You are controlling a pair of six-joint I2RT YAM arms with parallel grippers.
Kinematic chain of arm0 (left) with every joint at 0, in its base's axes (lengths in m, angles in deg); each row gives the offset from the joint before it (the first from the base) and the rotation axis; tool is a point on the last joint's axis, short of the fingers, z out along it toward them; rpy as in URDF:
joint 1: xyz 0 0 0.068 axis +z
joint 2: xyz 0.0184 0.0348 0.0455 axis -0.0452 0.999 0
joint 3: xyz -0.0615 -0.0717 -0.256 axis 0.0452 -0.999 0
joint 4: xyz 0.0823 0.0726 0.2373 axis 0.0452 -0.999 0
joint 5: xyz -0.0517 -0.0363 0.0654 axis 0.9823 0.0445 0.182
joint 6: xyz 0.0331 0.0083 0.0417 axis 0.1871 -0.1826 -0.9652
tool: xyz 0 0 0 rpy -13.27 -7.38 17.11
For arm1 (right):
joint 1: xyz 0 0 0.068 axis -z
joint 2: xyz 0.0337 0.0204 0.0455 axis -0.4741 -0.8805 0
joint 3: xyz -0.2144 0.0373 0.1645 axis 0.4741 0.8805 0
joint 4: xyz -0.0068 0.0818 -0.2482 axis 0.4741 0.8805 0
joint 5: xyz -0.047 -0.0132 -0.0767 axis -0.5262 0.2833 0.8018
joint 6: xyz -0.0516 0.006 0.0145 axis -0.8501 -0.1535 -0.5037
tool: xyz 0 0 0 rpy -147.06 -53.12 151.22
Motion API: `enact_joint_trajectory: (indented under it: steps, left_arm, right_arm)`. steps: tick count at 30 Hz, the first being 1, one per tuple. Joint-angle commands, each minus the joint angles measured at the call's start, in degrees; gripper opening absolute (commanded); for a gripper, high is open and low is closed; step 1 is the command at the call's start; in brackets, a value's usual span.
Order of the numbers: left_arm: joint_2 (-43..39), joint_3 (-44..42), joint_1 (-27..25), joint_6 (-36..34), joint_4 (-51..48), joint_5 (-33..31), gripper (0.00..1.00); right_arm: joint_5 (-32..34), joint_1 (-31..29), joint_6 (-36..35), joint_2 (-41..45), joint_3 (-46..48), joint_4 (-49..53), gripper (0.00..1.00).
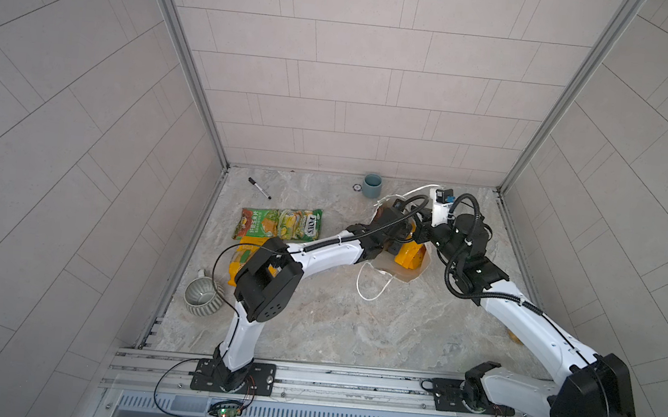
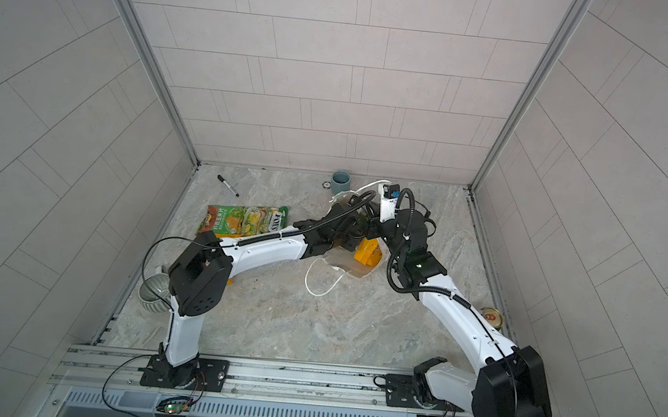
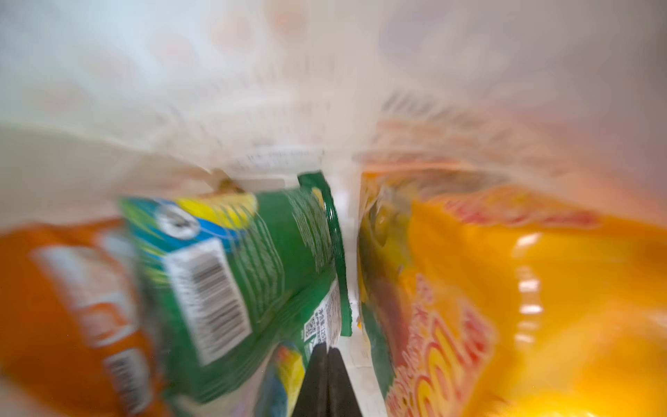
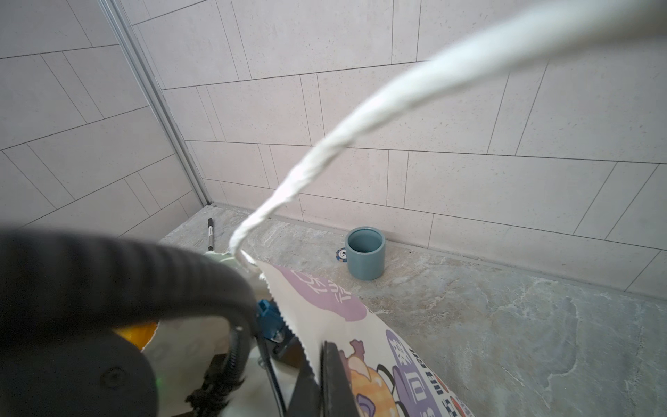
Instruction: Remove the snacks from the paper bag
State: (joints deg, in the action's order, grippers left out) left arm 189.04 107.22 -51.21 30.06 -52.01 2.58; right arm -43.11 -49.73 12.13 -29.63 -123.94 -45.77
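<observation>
Left fingers (image 3: 314,382): closed by green packet (image 3: 267,252), hold unclear
Right fingers (image 4: 334,382): pinching paper bag (image 4: 325,299)
Out: three snacks (image 1: 280,223)
Inside: three more

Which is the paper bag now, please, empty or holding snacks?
Not empty: inside the paper bag, a green packet and a yellow packet show.

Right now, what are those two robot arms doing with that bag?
They are emptying the paper bag. The right gripper pinches the bag's rim, holding it open. The left gripper is down inside, shut on the edge of a green packet, it seems. An orange packet is in there too. Three snacks already lie out on the table.
</observation>
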Motion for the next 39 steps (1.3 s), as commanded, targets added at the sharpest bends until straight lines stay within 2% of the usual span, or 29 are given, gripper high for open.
enact_joint_trajectory:
  steps: [1,6,7,8,9,12,18,22,25,30,34,39]
  left_arm:
    - [-5.08,-0.91,0.11,-0.64,1.75,-1.24,0.00]
    - [-6.49,-1.30,0.01,-0.81,1.05,-1.71,0.00]
    - [-6.29,-0.92,-0.01,-0.89,0.27,-2.06,0.03]
    - [-6.17,-0.80,0.01,-0.79,-0.17,-2.43,0.19]
    - [-5.93,-0.71,0.00,-0.71,-0.57,-2.75,0.30]
    - [-5.22,-0.10,0.10,0.07,-2.35,-4.32,0.37]
    - [-2.11,2.57,0.10,1.06,-6.52,-5.99,0.43]
    - [0.25,3.67,0.11,1.47,-6.95,-6.09,0.51]
    - [2.01,4.38,0.11,2.04,-7.56,-6.14,0.52]
    - [4.74,5.49,0.24,2.62,-8.04,-6.76,0.58]
    - [6.91,5.75,0.60,2.93,-6.59,-6.05,0.56]
    - [7.10,4.64,0.91,2.97,-3.94,-4.30,0.22]
  right_arm:
    - [-1.58,-0.54,0.65,0.06,0.27,-1.75,0.00]
    - [-1.54,-0.54,0.79,-0.11,0.32,-1.92,0.00]
    - [-1.71,-0.53,0.80,-0.02,0.29,-1.92,0.00]
    - [-1.84,-0.53,0.80,0.02,0.26,-1.92,0.00]
    - [-1.77,-0.46,0.80,0.07,0.26,-1.92,0.00]
    - [-1.55,-0.46,0.63,0.03,0.35,-1.92,0.00]
    - [-1.89,-0.47,0.83,0.07,0.46,-2.10,0.00]
    - [-1.98,-0.53,0.85,-0.02,0.55,-2.12,0.00]
    - [-2.06,-0.52,0.89,0.22,0.57,-2.14,0.00]
    - [-2.26,-0.45,0.85,0.31,0.68,-2.19,0.00]
    - [-2.35,-0.47,0.82,0.41,0.66,-2.15,0.00]
    - [-2.37,-0.46,0.71,0.64,0.70,-2.01,0.00]
